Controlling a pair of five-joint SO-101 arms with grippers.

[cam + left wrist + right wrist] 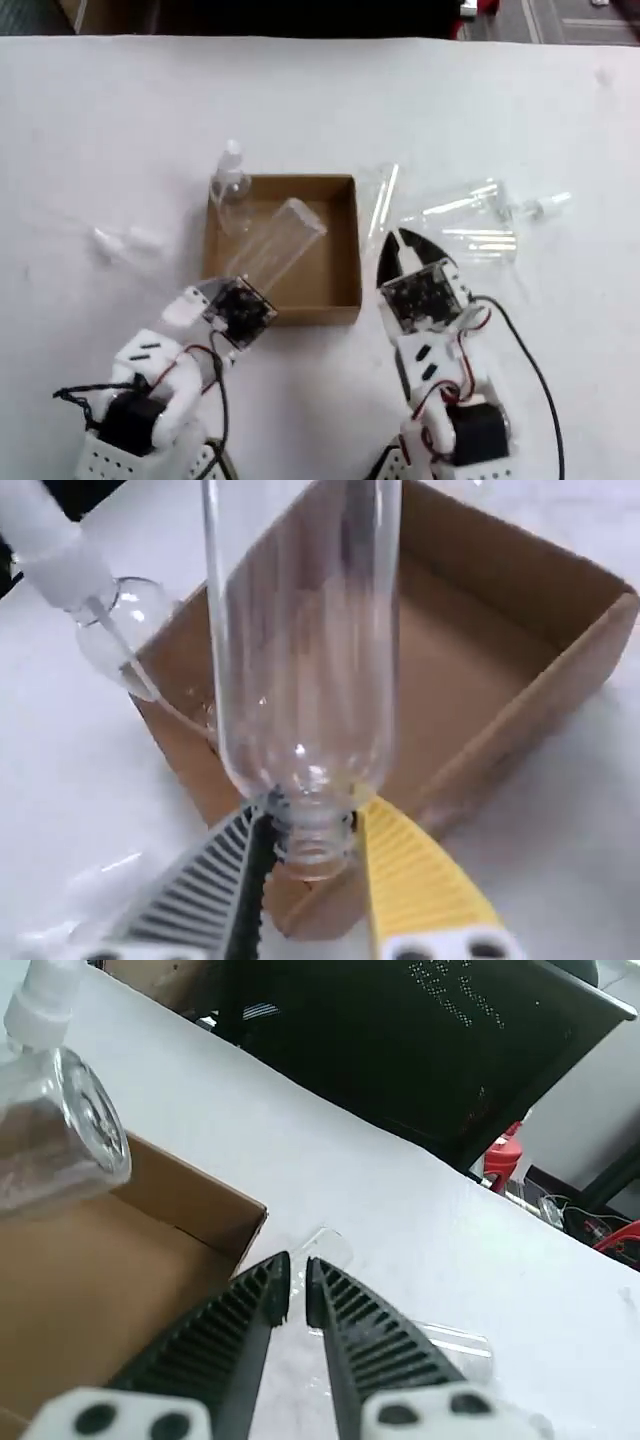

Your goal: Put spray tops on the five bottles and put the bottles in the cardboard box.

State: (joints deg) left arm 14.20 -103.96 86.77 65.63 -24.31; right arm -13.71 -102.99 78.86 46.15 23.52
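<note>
Left gripper: closed on the neck of an uncapped bottle, one finger on each side. The neck opening is bare.
Uncapped bottle: hangs slanted over the cardboard box, with its base towards the far right corner of the box and above the floor.
Right gripper: barely open, with a thin slit between the jaws and nothing in it. It sits just off the box's right wall, over the table.
Capped bottle: a rounder bottle with a white spray top on it, at the box's far left corner. I cannot tell whether it stands inside the wall or leans on it from outside.
Three clear bottles: lying on the table to the right of the box. One is just beside the right wall and two are further towards the right edge.
Right-hand spray top: at the neck end of the farthest bottle. Whether it is seated on that bottle is too faint to tell.
Loose spray tops: on the table to the left of the box, well apart from the bottles on the right.
Done so far: by my judgement one bottle is fitted, and at most one is boxed.
Left to do: probably cap the held bottle and the three lying ones, then place all of them in the box.
</note>
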